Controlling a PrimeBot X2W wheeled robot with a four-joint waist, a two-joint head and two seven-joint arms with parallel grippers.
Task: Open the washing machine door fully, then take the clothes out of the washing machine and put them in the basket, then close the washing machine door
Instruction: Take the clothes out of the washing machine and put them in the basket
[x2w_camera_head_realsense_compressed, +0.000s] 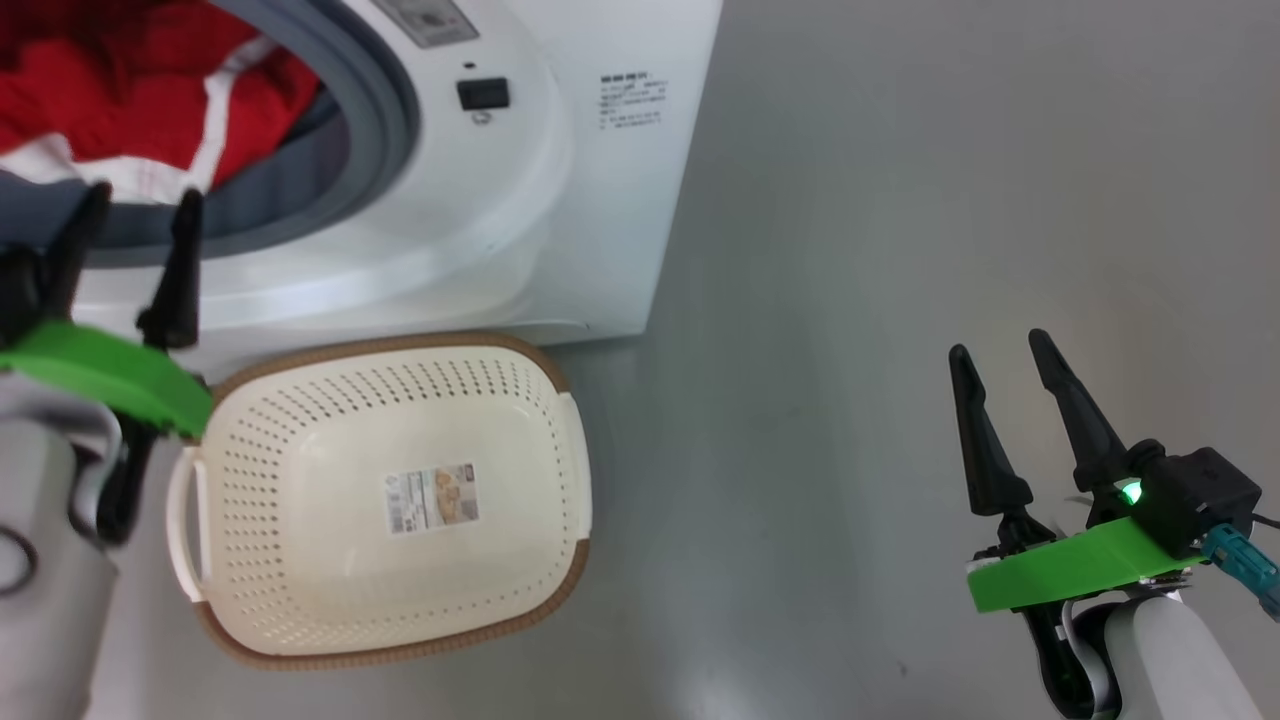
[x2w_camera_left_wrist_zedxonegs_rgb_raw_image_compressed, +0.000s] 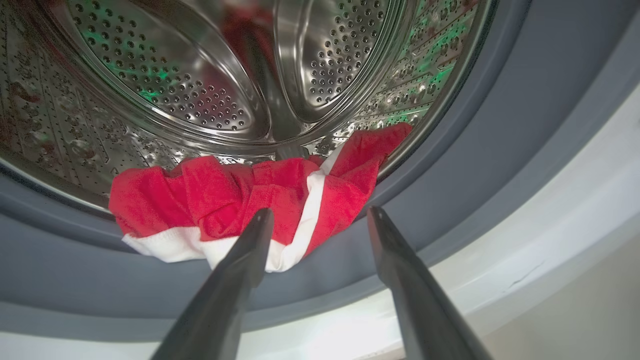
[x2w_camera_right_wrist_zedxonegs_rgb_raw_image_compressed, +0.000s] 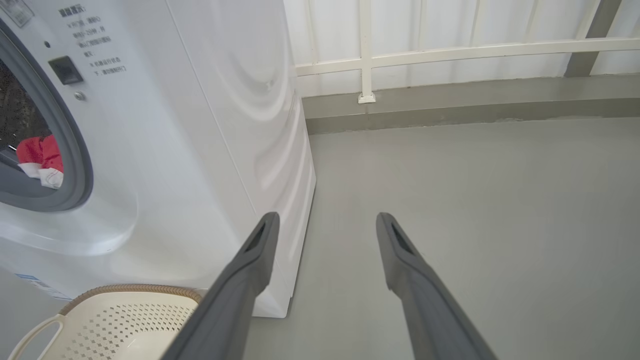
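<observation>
The white washing machine (x2w_camera_head_realsense_compressed: 560, 180) stands at the upper left, its mouth uncovered; the door is out of view. Red clothes (x2w_camera_head_realsense_compressed: 130, 100) with white trim spill over the grey rubber ring (x2w_camera_head_realsense_compressed: 390, 110). In the left wrist view the clothes (x2w_camera_left_wrist_zedxonegs_rgb_raw_image_compressed: 225, 200) lie at the front lip of the steel drum (x2w_camera_left_wrist_zedxonegs_rgb_raw_image_compressed: 200, 75). My left gripper (x2w_camera_head_realsense_compressed: 140, 205) is open just in front of that ring, its tips (x2w_camera_left_wrist_zedxonegs_rgb_raw_image_compressed: 320, 215) at the fabric's edge with nothing between them. The cream basket (x2w_camera_head_realsense_compressed: 300, 560) sits on the floor below the mouth, holding nothing but its label. My right gripper (x2w_camera_head_realsense_compressed: 1000, 345) hangs open over bare floor at the right.
Grey floor (x2w_camera_head_realsense_compressed: 900, 250) stretches to the right of the machine. In the right wrist view a white panelled wall with a rail (x2w_camera_right_wrist_zedxonegs_rgb_raw_image_compressed: 450, 50) runs behind, and the basket rim (x2w_camera_right_wrist_zedxonegs_rgb_raw_image_compressed: 130, 290) shows at the machine's foot.
</observation>
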